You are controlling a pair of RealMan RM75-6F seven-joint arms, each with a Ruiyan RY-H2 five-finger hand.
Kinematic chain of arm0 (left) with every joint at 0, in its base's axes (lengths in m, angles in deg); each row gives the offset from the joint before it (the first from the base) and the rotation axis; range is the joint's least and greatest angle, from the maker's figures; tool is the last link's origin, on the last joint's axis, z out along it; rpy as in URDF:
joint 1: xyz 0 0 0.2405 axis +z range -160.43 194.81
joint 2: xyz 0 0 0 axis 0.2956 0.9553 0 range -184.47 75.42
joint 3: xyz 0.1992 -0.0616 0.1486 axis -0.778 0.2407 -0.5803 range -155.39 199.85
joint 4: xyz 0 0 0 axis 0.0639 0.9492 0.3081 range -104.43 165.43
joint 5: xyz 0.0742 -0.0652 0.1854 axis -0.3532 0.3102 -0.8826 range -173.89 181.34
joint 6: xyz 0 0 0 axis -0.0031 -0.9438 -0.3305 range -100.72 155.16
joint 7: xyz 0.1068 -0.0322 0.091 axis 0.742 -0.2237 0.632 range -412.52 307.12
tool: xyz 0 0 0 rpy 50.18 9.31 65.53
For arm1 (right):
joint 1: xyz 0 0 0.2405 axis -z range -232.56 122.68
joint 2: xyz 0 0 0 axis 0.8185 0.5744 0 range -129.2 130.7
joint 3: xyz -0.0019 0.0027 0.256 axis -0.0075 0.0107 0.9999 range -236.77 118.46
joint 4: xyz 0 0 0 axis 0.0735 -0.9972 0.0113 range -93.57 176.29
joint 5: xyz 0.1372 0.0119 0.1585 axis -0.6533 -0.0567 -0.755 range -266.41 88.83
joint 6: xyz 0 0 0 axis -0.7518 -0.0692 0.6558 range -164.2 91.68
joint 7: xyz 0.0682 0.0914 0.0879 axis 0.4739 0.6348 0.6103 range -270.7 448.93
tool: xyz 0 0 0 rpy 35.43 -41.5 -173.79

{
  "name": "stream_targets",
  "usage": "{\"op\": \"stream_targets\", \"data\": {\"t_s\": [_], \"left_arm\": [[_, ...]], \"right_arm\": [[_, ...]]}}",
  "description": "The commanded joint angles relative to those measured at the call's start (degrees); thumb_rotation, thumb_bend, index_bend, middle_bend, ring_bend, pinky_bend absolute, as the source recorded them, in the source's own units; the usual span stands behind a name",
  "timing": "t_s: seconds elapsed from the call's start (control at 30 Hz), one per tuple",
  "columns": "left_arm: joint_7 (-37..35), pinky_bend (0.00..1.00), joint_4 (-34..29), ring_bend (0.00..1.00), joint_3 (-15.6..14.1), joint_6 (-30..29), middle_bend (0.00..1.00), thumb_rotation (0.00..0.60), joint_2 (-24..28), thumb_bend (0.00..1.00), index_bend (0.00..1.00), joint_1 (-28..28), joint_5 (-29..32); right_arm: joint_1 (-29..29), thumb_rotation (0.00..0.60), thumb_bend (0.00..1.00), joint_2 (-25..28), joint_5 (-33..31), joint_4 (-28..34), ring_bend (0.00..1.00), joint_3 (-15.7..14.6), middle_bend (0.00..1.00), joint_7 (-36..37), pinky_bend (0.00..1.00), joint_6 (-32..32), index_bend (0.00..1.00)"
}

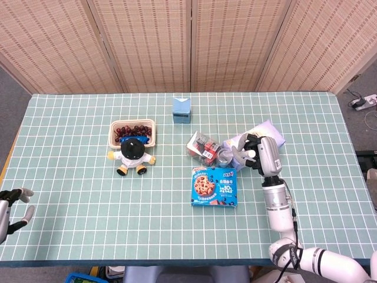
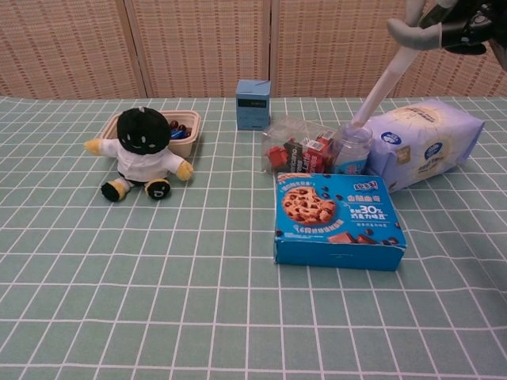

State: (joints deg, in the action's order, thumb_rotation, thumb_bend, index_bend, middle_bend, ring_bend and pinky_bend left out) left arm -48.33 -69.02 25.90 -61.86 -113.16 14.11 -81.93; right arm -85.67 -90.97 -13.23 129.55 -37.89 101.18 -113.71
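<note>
**Small clear jar just left of the right hand**

The small clear jar (image 1: 224, 157) stands upright at centre right of the head view, between the clear packet of snacks (image 1: 203, 147) and the white wipes pack (image 1: 259, 136), just above the blue cookie box (image 1: 214, 186). The right hand (image 1: 254, 155) hovers immediately to its right, closed on a long white stick; the stick's lower tip points down at the jar's lid. The left hand (image 1: 13, 203), empty and open, sits far off at lower left.
</note>
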Motion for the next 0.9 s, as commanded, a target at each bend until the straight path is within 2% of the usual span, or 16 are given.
{"op": "stream_targets", "data": {"t_s": [0.03,0.5,0.9], "left_arm": [[-0.1,0.51,0.0,0.44,0.0,0.0,0.52,0.600,0.1,0.34,0.51,0.0,0.0],[-1.0,0.51,-0.3,0.44,0.1,-0.5,0.52,0.600,0.6,0.34,0.51,0.3,-0.2],[-1.0,0.51,-0.2,0.44,0.0,-0.3,0.52,0.600,0.6,0.34,0.51,0.2,-0.3]], "right_arm": [[-0.4,0.600,0.70,-0.4,-0.3,-0.5,1.00,0.0,1.00,0.0,1.00,0.5,0.82],[-1.8,0.600,0.70,-2.7,-2.3,-3.4,1.00,-0.2,1.00,-1.9,1.00,2.7,0.82],[-3.9,0.600,0.70,-4.8,-4.8,-6.4,1.00,0.8,1.00,-7.5,1.00,3.8,0.82]]}}
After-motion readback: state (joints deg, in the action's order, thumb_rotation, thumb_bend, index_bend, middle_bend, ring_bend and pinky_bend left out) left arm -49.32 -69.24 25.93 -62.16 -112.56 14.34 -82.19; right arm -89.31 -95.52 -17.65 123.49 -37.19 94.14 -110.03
